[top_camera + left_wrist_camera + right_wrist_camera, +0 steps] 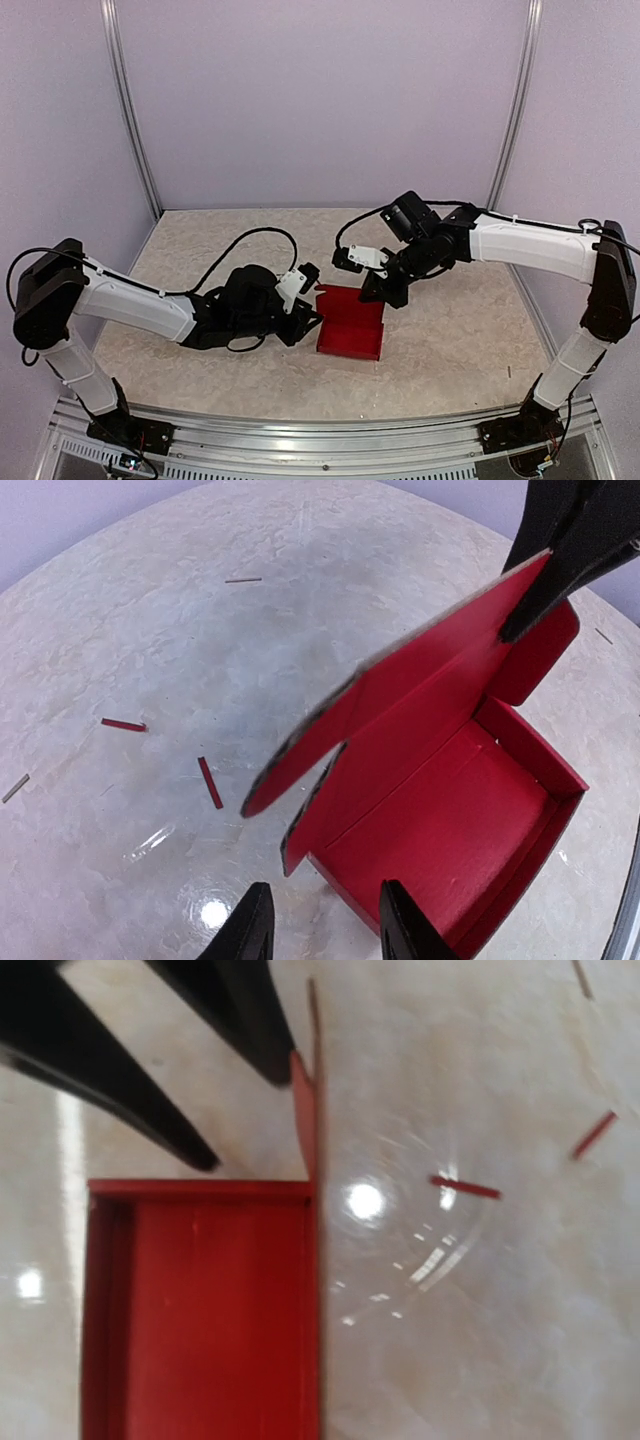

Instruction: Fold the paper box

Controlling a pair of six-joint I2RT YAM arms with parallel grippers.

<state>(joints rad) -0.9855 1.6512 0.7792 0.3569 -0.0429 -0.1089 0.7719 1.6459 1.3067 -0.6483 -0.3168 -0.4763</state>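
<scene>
**Box half raised, lid panel standing on edge**

Location: paper box [350, 323] sits mid-counter [450, 345] between the two arms. Shallow tray with low walls already up. Tall lid panel [430, 680] rises from its far long side, tilted, ending in two tapered tongues [290, 770].

Left pincer [325, 932]: spread, nothing between the fingers. It is low to the counter, with the tray's near corner just ahead of the gap.

Right pincer [245, 1120]: closed. One fingertip [285, 1070] touches the panel's tray-side face near its top corner. The other finger is on the other face, so this reads as a pinch, not a push.

Handling, as judged: thin card, very light, springy at the creases, and likely to skate on the glossy counter unless braced. It should crease or dent easily under a hard pinch. Best holds look like a tray wall edge for anchoring and the panel's free edge for steering.

Hard to make out:
- Right wrist view is blurred, and the panel shows only edge-on there.
- Panel's outer face is hidden in all views.
- In the top view the left fingers merge with the tray's left wall, so contact is unclear.
- Red slivers [210, 782] lie loose on the counter, origin unknown.
</scene>
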